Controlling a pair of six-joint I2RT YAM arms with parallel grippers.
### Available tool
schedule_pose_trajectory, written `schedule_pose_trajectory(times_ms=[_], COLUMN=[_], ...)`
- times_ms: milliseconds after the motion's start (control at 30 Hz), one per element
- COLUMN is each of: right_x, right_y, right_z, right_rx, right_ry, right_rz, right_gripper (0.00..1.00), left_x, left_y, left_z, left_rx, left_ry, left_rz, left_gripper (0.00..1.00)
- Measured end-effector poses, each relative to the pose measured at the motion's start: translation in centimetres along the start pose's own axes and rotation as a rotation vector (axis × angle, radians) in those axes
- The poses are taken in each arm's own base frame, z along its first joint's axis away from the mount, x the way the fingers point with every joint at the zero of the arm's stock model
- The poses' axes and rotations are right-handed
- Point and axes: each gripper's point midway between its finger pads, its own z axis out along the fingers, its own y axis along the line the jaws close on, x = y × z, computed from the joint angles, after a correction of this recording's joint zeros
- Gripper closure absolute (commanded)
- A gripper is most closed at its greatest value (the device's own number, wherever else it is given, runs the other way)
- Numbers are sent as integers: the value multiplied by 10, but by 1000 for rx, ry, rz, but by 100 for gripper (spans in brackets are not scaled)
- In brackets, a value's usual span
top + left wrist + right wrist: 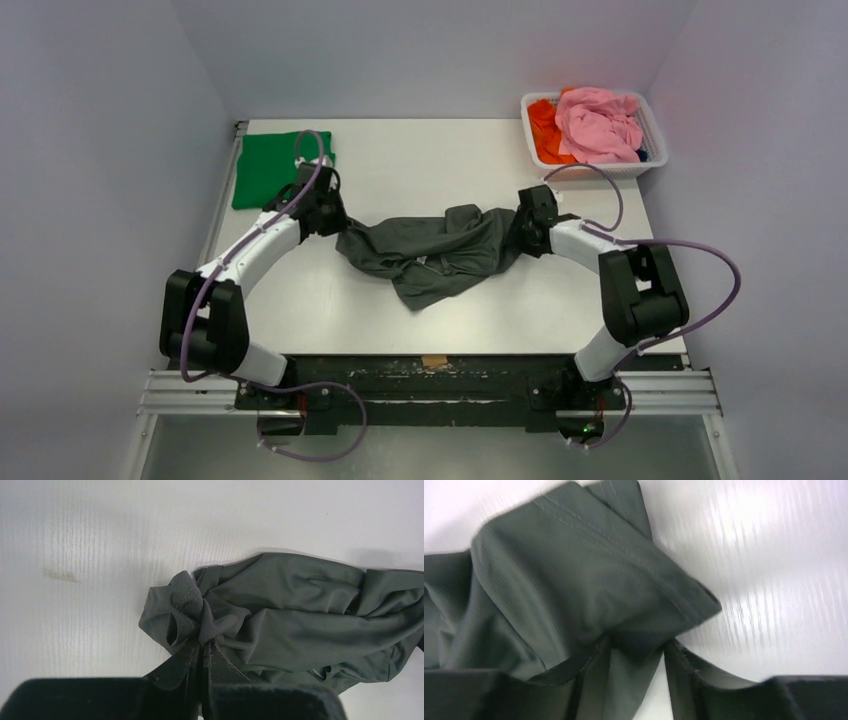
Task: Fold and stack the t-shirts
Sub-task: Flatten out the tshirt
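The dark charcoal-grey t-shirt lies crumpled in the middle of the white table, stretched between my two grippers. My left gripper is shut on a bunched mesh edge at the shirt's left end; in the left wrist view the fingers pinch the cloth tightly. My right gripper is at the shirt's right end. In the right wrist view its jaws stand apart with a hemmed fold of the shirt between them. The bright green t-shirt lies folded at the back left.
A white mesh basket with pink and orange clothes stands at the back right corner. The table's left edge is near the green shirt. Grey walls close in the back and sides.
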Motion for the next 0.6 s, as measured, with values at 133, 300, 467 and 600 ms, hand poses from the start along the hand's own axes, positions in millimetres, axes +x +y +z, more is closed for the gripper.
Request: schedule_pose_trajectory(times_ms=[133, 300, 467, 600], right_x=[-10, -7, -45, -83], right_y=[11, 4, 12, 20], right_z=[10, -7, -98, -196], right_rx=[-38, -34, -158, -327], right_ry=[-39, -47, -228, -448], right_rz=[38, 51, 64, 75], right_gripper=[100, 100, 100, 100], left_x=[1, -5, -25, -48], left_y=[1, -2, -14, -28], left_z=[-1, -15, -69, -150], left_rx=[-2, 14, 98, 232], left_ry=[3, -26, -157, -353], left_rz=[0, -1, -5, -14], left_gripper=[100, 100, 100, 100])
